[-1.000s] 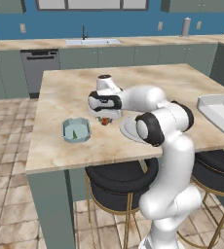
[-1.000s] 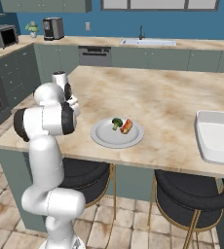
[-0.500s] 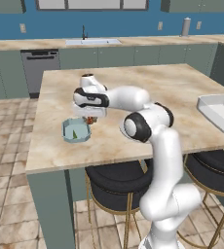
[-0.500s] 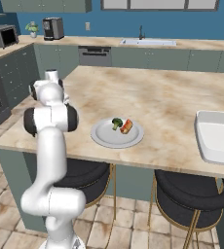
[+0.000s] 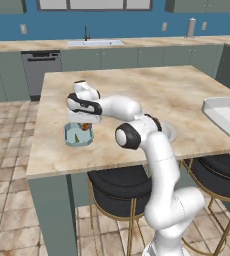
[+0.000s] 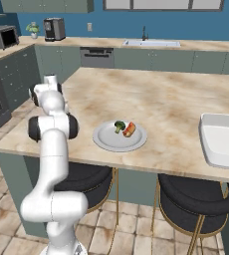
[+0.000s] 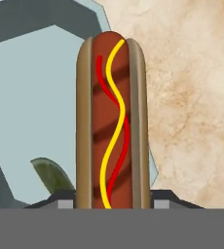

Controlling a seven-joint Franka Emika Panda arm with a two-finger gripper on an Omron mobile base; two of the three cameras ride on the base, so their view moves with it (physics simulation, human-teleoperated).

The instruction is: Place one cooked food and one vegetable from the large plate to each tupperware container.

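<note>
Tool: the two-finger tool (image 5: 85, 125) is seen hanging over the small teal tub at the left part of the worktop; its jaws are closed on a hot dog.
Held item: a hot dog in a tan bun with wavy red and yellow sauce lines (image 7: 109, 121) is gripped at its lower end between the two dark tips; in the hand view it is seen lying across the tub's right edge, partly over the tub and partly over the worktop.
Small tub: the small pale teal translucent tupperware container with cut corners (image 5: 70, 136) is set near the front left edge of the worktop; a dark green leafy piece (image 7: 50, 176) is seen inside it, beside the hot dog.
Large plate: the wide round pale grey-white plate (image 6: 106, 142) is placed near the front edge of the worktop, well apart from the teal tub; a green broccoli floret (image 6: 119, 126) and a second hot dog (image 6: 130, 129) lie on it, just beside each other.
Large tub: the white rectangular container with rounded corners (image 6: 210, 149) is set at the right end.
Worktop: a beige marbled stone island (image 6: 176, 107).
</note>
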